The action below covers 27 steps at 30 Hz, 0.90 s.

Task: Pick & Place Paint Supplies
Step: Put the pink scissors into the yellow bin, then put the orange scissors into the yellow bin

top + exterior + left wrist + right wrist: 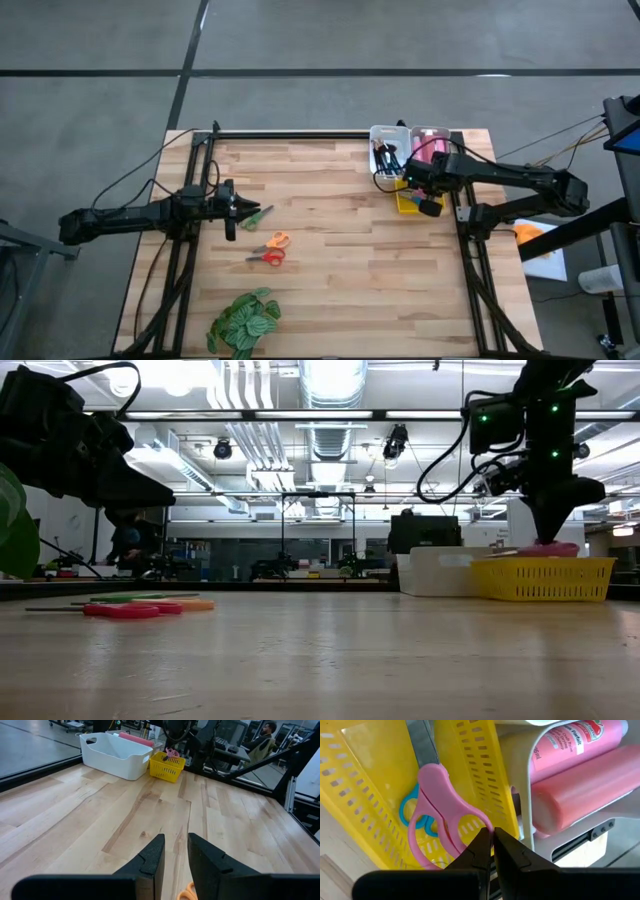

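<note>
A: Nearest the lens, the right gripper [492, 836] is clamped shut on the pink-handled metal scissors [437, 805], over the yellow slotted plastic basket [470, 755] right of centre.

B: And the left gripper [243, 208]?

A: Partly parted, empty, left of centre beside the green-handled scissors [259, 214].

B: Risk?

A: Letting go off-centre; the scissors could catch the rim and tip out.

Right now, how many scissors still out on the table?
3: green-handled scissors by the left hand, orange-handled scissors and red-handled scissors mid-table. Pink-handled scissors and blue-handled scissors sit in the yellow basket; others may be hidden.
</note>
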{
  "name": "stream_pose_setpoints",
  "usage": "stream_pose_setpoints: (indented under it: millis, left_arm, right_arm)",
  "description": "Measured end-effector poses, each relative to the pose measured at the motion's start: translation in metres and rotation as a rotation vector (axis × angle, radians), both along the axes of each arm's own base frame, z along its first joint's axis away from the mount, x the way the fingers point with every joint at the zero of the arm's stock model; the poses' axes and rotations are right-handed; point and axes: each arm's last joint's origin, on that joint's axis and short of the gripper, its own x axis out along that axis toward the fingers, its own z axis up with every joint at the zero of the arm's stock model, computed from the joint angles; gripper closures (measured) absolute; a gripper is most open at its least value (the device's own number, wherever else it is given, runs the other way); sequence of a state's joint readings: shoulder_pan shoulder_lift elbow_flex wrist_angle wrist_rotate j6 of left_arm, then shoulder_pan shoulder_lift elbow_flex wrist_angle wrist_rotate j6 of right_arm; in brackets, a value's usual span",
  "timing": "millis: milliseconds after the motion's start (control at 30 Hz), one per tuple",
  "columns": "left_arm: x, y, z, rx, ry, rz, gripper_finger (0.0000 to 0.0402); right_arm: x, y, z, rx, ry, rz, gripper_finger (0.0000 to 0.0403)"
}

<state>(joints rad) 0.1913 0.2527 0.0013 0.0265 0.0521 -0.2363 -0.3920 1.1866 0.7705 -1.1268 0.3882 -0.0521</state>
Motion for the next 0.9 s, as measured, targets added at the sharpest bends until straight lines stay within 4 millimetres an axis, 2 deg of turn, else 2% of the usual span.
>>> stream_pose_setpoints:
  millis: [500,767,900]
  left_arm:
    - [0.000,0.000,0.000,0.000,0.000,0.000,0.0315]
    - [0.000,0.000,0.000,0.000,0.000,0.000,0.0315]
    - [0.000,0.000,0.000,0.000,0.000,0.000,0.0315]
  right_arm:
    - [0.007,-0.001,-0.012,0.097,0.041,0.029,0.0392]
    - [0.013,-0.004,-0.025,0.115,0.115,0.023,0.0346]
    - [0.014,-0.005,-0.026,0.100,0.123,0.017,0.0337]
